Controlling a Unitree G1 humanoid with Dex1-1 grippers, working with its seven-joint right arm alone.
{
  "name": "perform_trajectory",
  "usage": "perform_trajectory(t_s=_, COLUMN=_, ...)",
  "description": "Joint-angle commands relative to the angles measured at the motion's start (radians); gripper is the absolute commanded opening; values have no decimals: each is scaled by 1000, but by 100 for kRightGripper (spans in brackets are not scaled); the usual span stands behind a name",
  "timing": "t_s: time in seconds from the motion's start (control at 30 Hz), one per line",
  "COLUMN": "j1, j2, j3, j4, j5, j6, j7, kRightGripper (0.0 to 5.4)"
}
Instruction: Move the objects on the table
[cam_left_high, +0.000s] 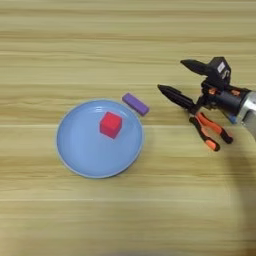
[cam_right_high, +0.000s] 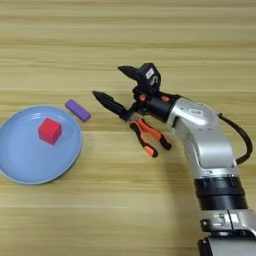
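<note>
A red cube (cam_left_high: 110, 124) sits inside a light blue plate (cam_left_high: 75, 150) on the left of the table (cam_left_high: 125, 215). Just past the plate's upper right rim lies a flat purple bar (cam_left_high: 135, 104). Orange-handled pliers (cam_right_high: 148, 135) lie on the wood to the right of the bar. My right gripper (cam_right_high: 107, 82) hovers above the pliers, pointing left toward the purple bar. Its two black fingers are spread wide with nothing between them. The silver forearm reaches in from the lower right.
Bare wood stretches across the far side and the near side of the table. The plate takes up the left middle area.
</note>
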Motion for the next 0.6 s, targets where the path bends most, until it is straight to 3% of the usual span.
perform_trajectory(t_s=0.03, j1=-57, j2=3, j3=26, j4=-59, j5=-2, j6=-10, j7=-13, kRightGripper=536)
perform_trajectory(t_s=0.4, j1=-75, j2=80, j3=182, j4=-47, j5=-58, j6=-13, j7=2, kRightGripper=536)
perform_trajectory(t_s=0.6, j1=-87, j2=118, j3=217, j4=-9, j5=-95, j6=-24, j7=-11, kRightGripper=536)
